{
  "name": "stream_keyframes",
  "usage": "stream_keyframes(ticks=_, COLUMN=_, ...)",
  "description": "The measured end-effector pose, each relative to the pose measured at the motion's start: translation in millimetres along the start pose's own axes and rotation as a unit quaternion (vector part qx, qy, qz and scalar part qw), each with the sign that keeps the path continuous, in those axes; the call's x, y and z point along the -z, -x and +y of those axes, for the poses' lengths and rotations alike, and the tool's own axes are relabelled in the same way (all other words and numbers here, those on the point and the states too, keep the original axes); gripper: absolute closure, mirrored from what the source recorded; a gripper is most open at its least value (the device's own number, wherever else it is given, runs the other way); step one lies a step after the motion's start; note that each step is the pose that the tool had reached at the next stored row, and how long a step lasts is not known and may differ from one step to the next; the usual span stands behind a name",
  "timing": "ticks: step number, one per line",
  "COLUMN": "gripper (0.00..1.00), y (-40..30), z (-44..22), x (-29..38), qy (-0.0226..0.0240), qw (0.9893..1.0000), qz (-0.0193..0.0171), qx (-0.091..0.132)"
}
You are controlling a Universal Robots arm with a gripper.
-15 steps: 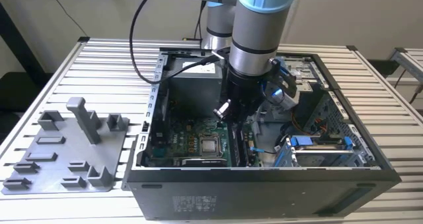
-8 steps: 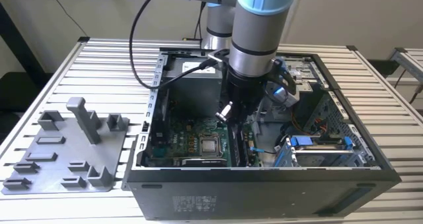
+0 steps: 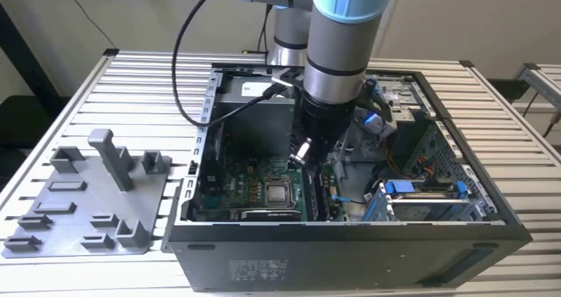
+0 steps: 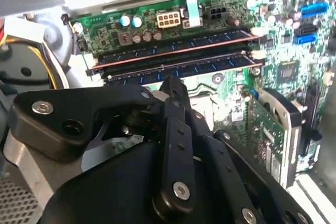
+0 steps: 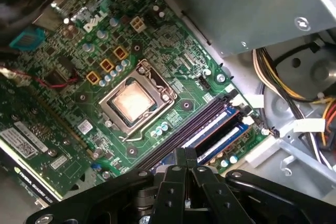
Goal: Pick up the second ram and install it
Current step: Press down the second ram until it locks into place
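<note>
The arm (image 3: 337,60) reaches down into the open computer case (image 3: 351,244), above the green motherboard (image 3: 254,195).

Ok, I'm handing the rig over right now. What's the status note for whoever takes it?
Gripper: down inside the computer case, fingers shut, nothing seen between them.
Sticks: in the second wrist view, two memory sticks stand in neighbouring slots on the motherboard. The nearer memory stick lies right at the fingertips. The farther memory stick is beside it.
Done: the nearer stick looks picked up and placed in its slot.
Left: I can't tell whether it is fully pressed in and latched, so check both ends.
</note>
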State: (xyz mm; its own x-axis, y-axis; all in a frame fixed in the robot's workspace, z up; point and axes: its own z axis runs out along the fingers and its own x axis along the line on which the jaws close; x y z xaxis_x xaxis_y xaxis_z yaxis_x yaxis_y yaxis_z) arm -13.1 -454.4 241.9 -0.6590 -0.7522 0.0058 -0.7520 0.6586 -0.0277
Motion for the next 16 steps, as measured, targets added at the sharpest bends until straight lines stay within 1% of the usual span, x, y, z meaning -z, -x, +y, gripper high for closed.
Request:
stream_keyframes(ticks=3, gripper=0.89, y=0.0, z=0.0, x=-1.6, qy=-0.0002, qw=0.9996, qz=-0.0007, qx=0.027)
stream_keyframes(ticks=5, gripper=0.89, y=-0.1, z=0.1, x=-2.4, qy=-0.0003, qw=0.999, qz=-0.0012, qx=0.045)
stream_keyframes(ticks=7, gripper=0.89, y=0.0, z=0.1, x=-2.9, qy=-0.0004, qw=0.998, qz=-0.0016, qx=0.063)
stream_keyframes(ticks=9, gripper=0.89, y=0.0, z=0.1, x=-3.3, qy=-0.0005, qw=0.9966, qz=-0.0022, qx=0.082)
stream_keyframes(ticks=12, gripper=0.89, y=0.0, z=0.1, x=-3.4, qy=-0.0007, qw=0.994, qz=-0.0031, qx=0.109)
stream_keyframes(ticks=14, gripper=0.89, y=0.0, z=0.1, x=-3.3, qy=-0.0008, qw=0.9919, qz=-0.0035, qx=0.127)
stream_keyframes(ticks=16, gripper=0.89, y=0.0, z=0.1, x=-3.4, qy=-0.0009, qw=0.9894, qz=-0.0041, qx=0.145)
